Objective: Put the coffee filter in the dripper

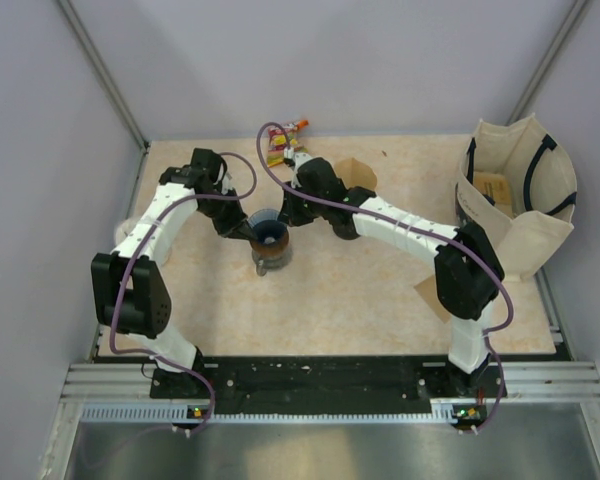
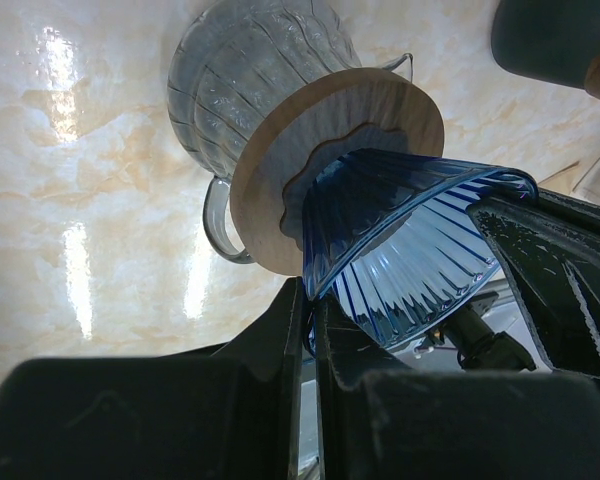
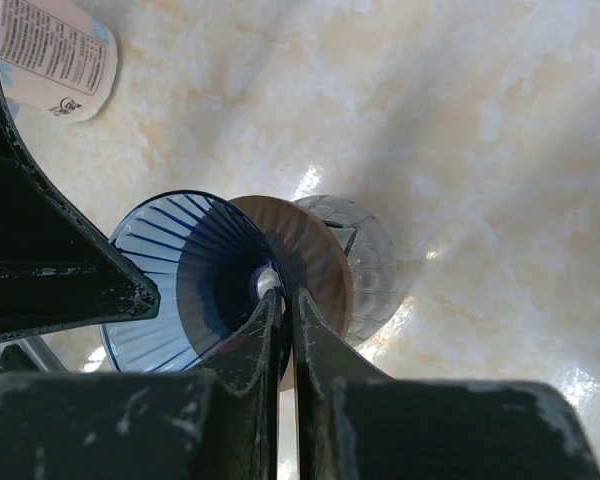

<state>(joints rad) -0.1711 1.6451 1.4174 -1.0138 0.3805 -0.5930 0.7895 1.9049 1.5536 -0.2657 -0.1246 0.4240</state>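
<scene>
Dripper: blue ribbed glass with a wooden collar, set on a glass carafe at mid-table; the cone interior is seen bare in the right wrist view.
Left gripper: fingers are closed together on the dripper rim from the left side.
Right gripper: fingers are pinched nearly flat, with the dripper wall held between them from the far right side.
Filter: cannot be identified with certainty; one brown paper piece is laid behind the right wrist, another beside the right elbow.
Obstructions: the dripper is flanked closely by both grippers, and its mouth is partly covered from above.
Packets: coloured, piled at the far edge, behind the right gripper.
Bag: cream cloth with black handles, stood open at the right edge, well apart from the dripper.
Label: printed, on the side of a pale pink round container near the dripper.
</scene>
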